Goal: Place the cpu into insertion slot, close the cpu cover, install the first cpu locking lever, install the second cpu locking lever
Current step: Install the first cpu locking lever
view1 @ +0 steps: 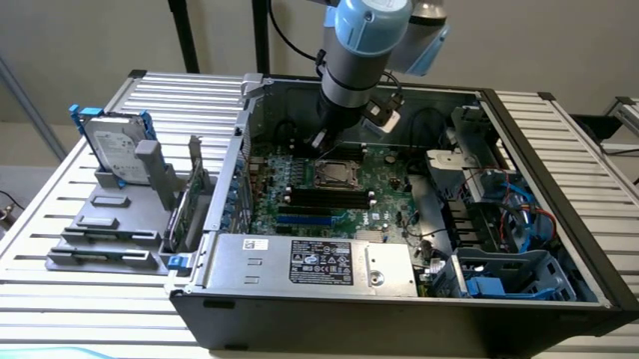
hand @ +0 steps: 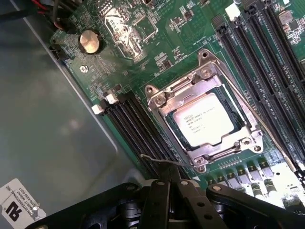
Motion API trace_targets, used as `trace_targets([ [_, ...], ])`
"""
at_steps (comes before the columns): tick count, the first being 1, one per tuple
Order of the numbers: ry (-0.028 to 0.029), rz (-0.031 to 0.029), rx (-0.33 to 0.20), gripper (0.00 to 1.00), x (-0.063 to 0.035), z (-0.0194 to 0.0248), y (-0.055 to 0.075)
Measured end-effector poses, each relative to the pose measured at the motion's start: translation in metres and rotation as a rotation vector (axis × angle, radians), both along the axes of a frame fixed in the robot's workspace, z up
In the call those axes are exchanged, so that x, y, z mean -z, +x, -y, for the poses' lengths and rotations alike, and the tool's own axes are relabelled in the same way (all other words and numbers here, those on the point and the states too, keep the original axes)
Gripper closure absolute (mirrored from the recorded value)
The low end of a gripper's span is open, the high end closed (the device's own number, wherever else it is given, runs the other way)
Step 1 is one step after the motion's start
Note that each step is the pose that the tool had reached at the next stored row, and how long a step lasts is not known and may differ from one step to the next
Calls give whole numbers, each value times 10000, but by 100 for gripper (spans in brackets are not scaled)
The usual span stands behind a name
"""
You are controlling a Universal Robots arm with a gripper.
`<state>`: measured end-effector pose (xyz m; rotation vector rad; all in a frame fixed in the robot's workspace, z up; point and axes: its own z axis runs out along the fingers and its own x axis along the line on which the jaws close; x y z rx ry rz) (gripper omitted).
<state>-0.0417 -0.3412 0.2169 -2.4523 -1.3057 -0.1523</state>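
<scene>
Hovering clenched black gripper (hand: 177,191) | pale square cpu (hand: 205,120) under silvery metal cpu cover (hand: 228,145); thin wire lever (hand: 159,160) unlatched, risk: slipping off

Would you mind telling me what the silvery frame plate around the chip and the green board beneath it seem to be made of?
The silvery cpu cover frame plate looks like bare stamped metal: bright glints, thin edges. The green motherboard looks like lacquered circuit laminate, probably fibreglass, with fine traces and soldered parts.

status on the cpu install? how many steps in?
Done: the cpu sits in the insertion slot and the cpu cover lies closed over it. In hand: the shut tool is empty, just beside a thin locking lever. Left: that lever is unlatched; whether the other is latched can't be told.
</scene>
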Motion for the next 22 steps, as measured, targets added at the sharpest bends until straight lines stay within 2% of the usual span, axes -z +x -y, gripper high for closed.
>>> trace_targets([
  [10,0,-1,-1,89,46,-1,28],
  [22,-1,-1,-1,89,125,0,164],
])
